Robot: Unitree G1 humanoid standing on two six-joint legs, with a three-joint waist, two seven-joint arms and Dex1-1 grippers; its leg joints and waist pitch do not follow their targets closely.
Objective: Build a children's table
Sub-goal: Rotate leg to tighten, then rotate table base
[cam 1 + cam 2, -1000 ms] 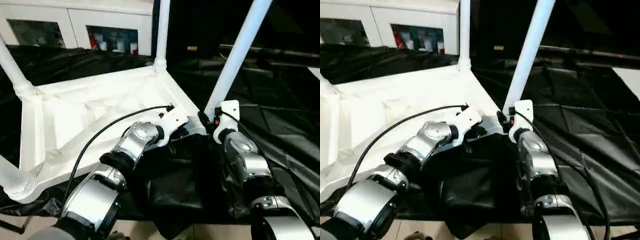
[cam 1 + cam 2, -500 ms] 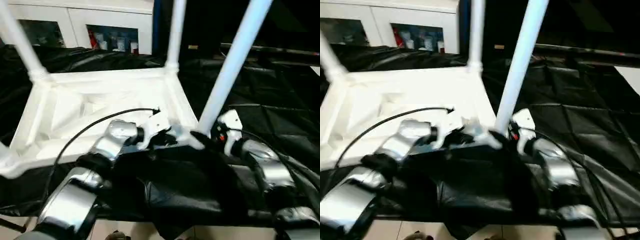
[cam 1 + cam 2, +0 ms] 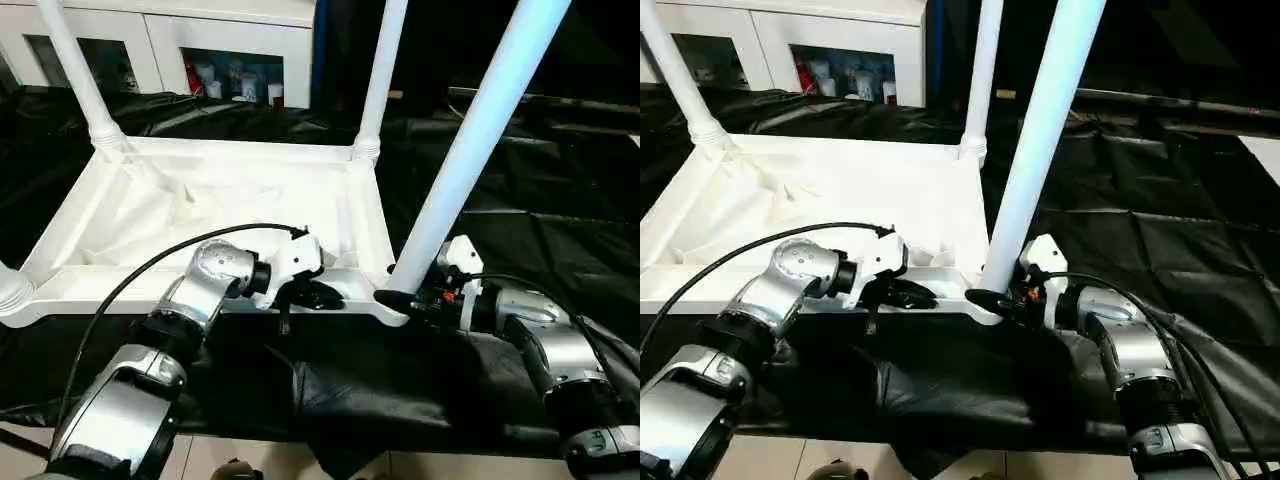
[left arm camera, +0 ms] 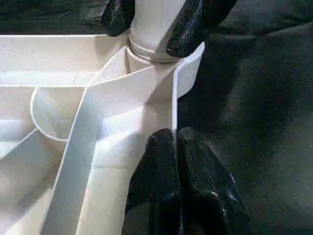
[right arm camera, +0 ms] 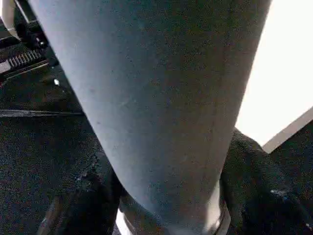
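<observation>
The children's table lies upside down on black cloth, its white ribbed tabletop [image 3: 200,210] facing up. Legs stand in the far left [image 3: 75,70], far right [image 3: 380,70] and near right [image 3: 470,140] sockets. The foot of another leg [image 3: 12,290] shows at the near left corner. My left gripper [image 3: 325,296] is shut on the near rim just beside the near right socket; in the left wrist view its fingertips [image 4: 161,161] pinch the thin rim wall. My right gripper [image 3: 400,297] clasps the base of the near right leg [image 5: 156,98], one finger [image 5: 254,196] on each side.
Black cloth [image 3: 520,200] covers the work surface and hangs over its near edge. A white cabinet with glass doors [image 3: 230,40] stands behind. A black cable [image 3: 150,275] loops from my left forearm over the near rim.
The tabletop has turned on the cloth. Its near right corner swung toward me and its near rim now runs across the view. Both grippers went with it, holding the same places.
</observation>
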